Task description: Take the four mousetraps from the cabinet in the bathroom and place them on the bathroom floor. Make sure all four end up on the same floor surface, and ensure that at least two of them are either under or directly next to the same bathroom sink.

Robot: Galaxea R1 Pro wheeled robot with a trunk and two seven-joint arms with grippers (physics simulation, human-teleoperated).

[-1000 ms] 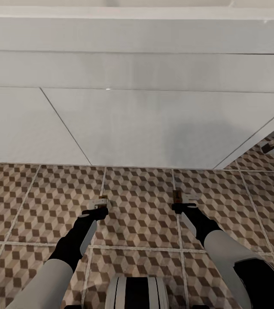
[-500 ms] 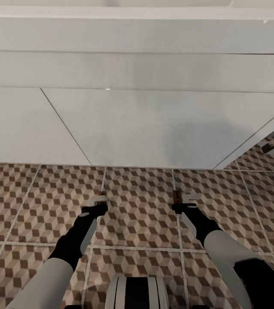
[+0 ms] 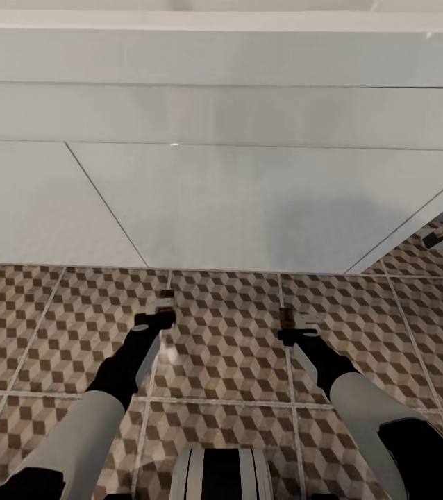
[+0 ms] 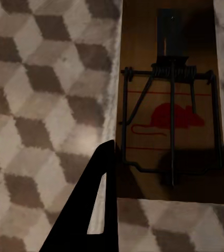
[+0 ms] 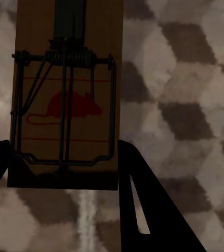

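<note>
Left gripper [image 3: 160,310] pinches one mousetrap [image 4: 170,100], right gripper [image 3: 292,325] another [image 5: 67,94], both low over the bathroom floor [image 3: 228,333] before the vanity [image 3: 249,201]; light, stiff boards, I'd keep gripping the edges, clear of the wire.

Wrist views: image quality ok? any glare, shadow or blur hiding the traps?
Left wrist view: mousetrap dim, in shadow, yet wire and red mouse print stay readable; floor tiles soft. Right wrist view: mousetrap similarly dark but legible, tiles blurry and pixelated. Head view: small glare spot on the white vanity.
</note>
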